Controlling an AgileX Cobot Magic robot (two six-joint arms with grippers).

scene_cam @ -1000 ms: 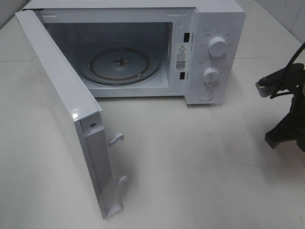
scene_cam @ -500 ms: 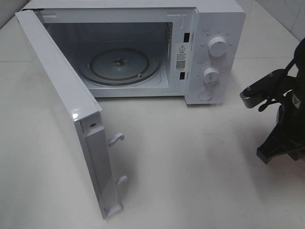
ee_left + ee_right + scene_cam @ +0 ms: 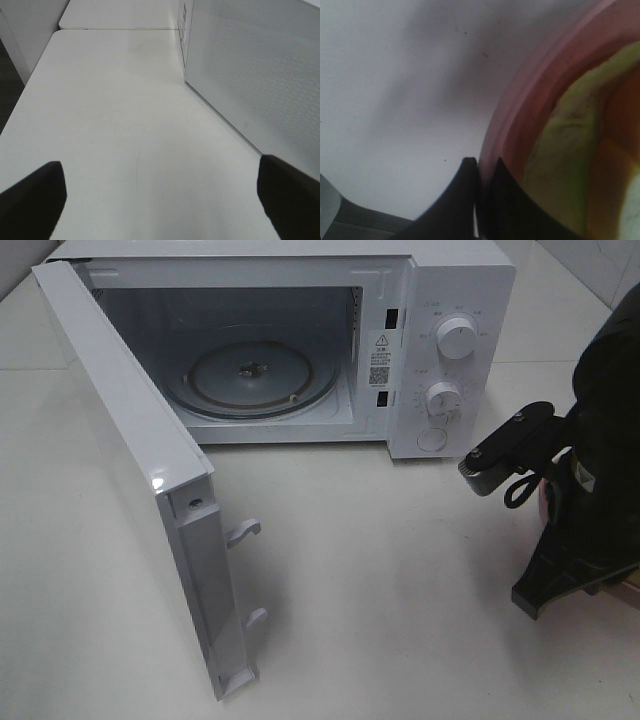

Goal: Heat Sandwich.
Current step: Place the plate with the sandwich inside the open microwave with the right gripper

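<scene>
The sandwich [image 3: 562, 165], pale yellow-green with an orange patch beside it, lies on the pink plate [image 3: 520, 112], close against the inside of the raised rim. The right gripper [image 3: 481, 167] is pinched nearly closed on that rim, one dark finger outside the edge and the other just inside it, beside the sandwich. In the high view this group sits at about four o'clock, at the far edge of the picture. There the black right arm [image 3: 600, 430] covers nearly all of it, so only thin pink slivers of the plate [image 3: 543, 502] show and the sandwich itself is hidden. Whether the plate rests on the white table [image 3: 400, 620] or hangs just above it cannot be told. The white microwave [image 3: 465, 290] stands at about twelve o'clock from the table's middle, well apart from the plate. Its control panel carries two round knobs, the upper knob [image 3: 457, 338] above the lower knob [image 3: 443, 398], with a round button [image 3: 432, 438] under them. Its door [image 3: 130, 440] is swung wide open toward eight o'clock, and the glass turntable [image 3: 250, 375] lies bare in the cavity. The left gripper [image 3: 160, 200] holds its fingers [image 3: 30, 200] spread wide over bare tabletop with nothing between them. The door's perforated panel [image 3: 260, 75] stands just beside it.
</scene>
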